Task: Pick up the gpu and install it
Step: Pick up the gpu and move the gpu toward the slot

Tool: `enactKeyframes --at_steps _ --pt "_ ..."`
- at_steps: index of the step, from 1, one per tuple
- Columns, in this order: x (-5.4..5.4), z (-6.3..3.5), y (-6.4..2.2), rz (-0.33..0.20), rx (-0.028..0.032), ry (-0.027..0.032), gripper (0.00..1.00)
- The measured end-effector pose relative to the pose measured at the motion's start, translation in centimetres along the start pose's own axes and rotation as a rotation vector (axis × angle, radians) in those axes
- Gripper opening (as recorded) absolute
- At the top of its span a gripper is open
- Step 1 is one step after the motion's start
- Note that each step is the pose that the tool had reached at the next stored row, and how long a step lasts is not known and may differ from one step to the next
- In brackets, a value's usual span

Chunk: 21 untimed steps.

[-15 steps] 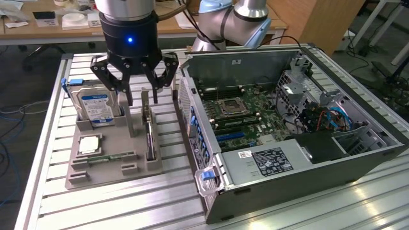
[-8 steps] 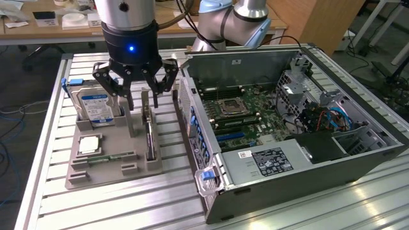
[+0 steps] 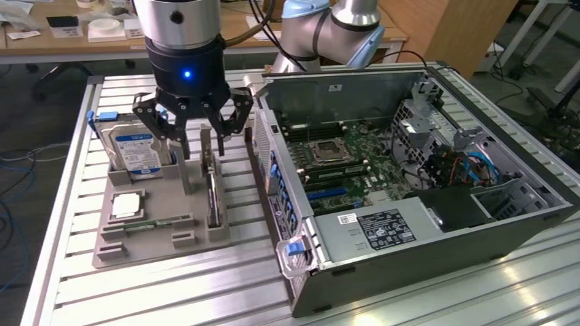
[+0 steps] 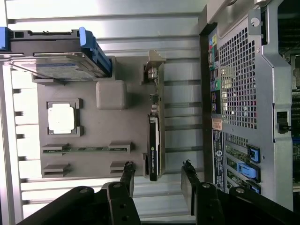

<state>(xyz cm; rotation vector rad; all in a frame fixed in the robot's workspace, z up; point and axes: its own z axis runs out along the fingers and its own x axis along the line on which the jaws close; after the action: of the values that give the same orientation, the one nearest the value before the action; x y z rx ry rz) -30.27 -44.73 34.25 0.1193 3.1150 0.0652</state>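
A: So, what sits in the grey tray (image 3: 168, 197) (image 4: 122, 126) on the desk (image 3: 181, 285) (image 4: 93, 9)?

B: Four parts. A hard drive (image 3: 140, 146) (image 4: 61, 65) stands upright at the far end; a processor (image 3: 127, 204) (image 4: 62, 117) lies flat in its pocket; a memory stick (image 3: 149, 223) (image 4: 84, 149) lies in its groove; the gpu (image 3: 212, 193) (image 4: 154, 140) stands on edge in the slot nearest the computer case (image 3: 335, 88) (image 4: 239, 84).

A: Which way does the card run?

B: Its long axis is parallel to the case's rear panel; the silver bracket is at the hard-drive end and the dark end is toward the exterior camera.

A: And the case?

B: Lying open, with the motherboard (image 3: 344, 153) exposed inside.

A: The end effector (image 3: 201, 146) (image 4: 158, 171)?

B: Released, with its fingers spread wide and gripping nothing; it hangs over the tray, and in the wrist view one finger shows on either side of the card's line.
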Motion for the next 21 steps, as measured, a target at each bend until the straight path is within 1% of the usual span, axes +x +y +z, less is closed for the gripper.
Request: enactKeyframes --at_steps 4,21 --pt "0.0 0.12 0.0 0.0 -0.0004 -0.0004 0.53" --pt "0.1 2.98 -0.13 0.0 -0.0002 0.0 0.53"
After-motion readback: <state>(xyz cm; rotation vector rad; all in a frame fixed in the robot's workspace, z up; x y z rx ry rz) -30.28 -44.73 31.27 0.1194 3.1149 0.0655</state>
